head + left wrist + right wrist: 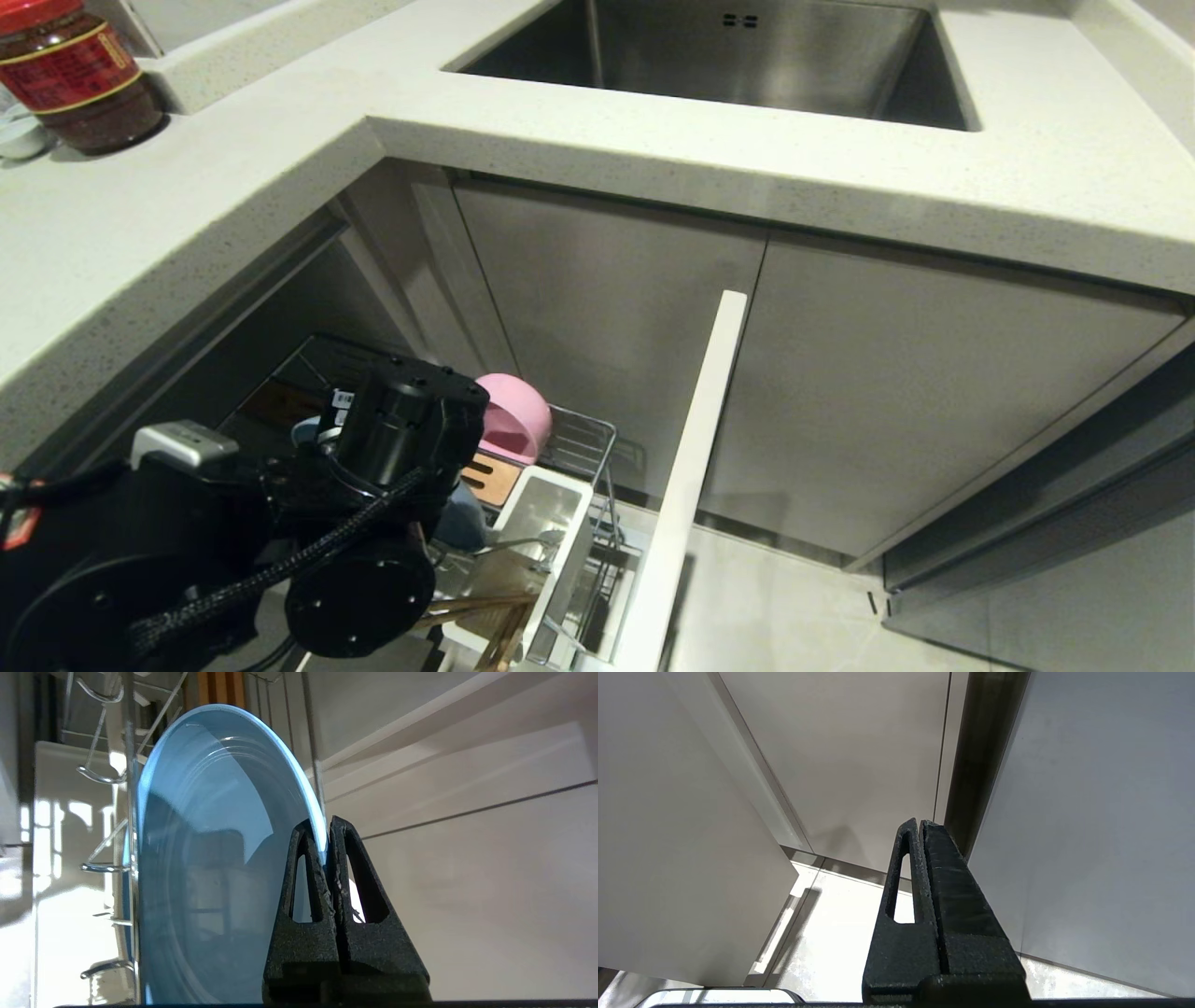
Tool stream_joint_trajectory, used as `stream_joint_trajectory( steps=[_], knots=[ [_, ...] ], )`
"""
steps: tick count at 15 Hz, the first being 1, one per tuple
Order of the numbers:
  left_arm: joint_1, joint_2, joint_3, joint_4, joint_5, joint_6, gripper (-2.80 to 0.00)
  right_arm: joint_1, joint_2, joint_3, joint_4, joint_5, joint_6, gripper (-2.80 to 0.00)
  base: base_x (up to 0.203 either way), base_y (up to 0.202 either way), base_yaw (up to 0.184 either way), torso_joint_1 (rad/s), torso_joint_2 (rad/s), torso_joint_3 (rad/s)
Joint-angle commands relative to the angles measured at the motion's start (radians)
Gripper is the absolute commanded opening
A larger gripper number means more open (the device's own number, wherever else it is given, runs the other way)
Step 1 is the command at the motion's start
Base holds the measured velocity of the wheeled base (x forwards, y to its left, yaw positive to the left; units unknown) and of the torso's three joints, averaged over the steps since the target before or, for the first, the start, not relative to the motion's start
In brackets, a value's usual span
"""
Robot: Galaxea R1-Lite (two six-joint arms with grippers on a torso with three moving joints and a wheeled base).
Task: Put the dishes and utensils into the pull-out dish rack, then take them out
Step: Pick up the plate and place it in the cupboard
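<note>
My left gripper (323, 828) is shut on the rim of the light blue plate (210, 858), which stands on edge among the chrome prongs (100, 774) of the pull-out dish rack (583, 439). In the head view my black left arm (392, 439) hangs low over the rack and hides the gripper. The pink bowl (513, 415) leans on its side at the rack's far end. Wooden chopsticks (481, 607) and a silver fork (523, 543) lie at the white utensil holder (551, 523). My right gripper (920, 823) is shut and empty, parked near the cabinet doors.
The rack's pale front panel (691, 485) stands out from the cabinet doors (887, 401). Above runs the speckled countertop (653, 159) with the steel sink (747, 56). A red-lidded jar (79, 79) and a small white dish (19, 135) sit at the far left.
</note>
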Motion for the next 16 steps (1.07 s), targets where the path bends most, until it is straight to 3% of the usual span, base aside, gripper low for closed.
stream_joint_trajectory(
  steps=[1,5,8,12,13,16],
  knots=[
    [0.007,0.019,0.002,-0.001,0.007,-0.014,-2.8,0.0,-0.001,0.026,-0.001,0.0,0.0,-2.8,0.0,0.0,0.0,0.0,0.0,0.0],
    [0.007,0.029,0.001,0.028,0.005,-0.032,-2.8,0.0,-0.001,0.026,-0.001,0.0,0.0,-2.8,0.0,0.0,0.0,0.0,0.0,0.0],
    [0.007,0.033,-0.001,0.092,-0.002,-0.081,-2.8,0.0,-0.001,0.026,-0.001,0.0,0.0,-2.8,0.0,0.0,0.0,0.0,0.0,0.0],
    [0.002,0.032,-0.004,0.103,-0.011,-0.086,-2.8,0.0,-0.001,0.026,-0.001,0.0,0.0,-2.8,0.0,0.0,0.0,0.0,0.0,0.0],
    [0.002,0.03,-0.004,0.103,-0.01,-0.085,0.0,0.0,-0.001,0.026,-0.001,0.0,0.0,-2.8,0.0,0.0,0.0,0.0,0.0,0.0],
    [-0.001,0.022,-0.006,0.105,-0.006,-0.08,0.0,0.0,-0.001,0.026,-0.001,0.0,0.0,-2.8,0.0,0.0,0.0,0.0,0.0,0.0]
  ],
)
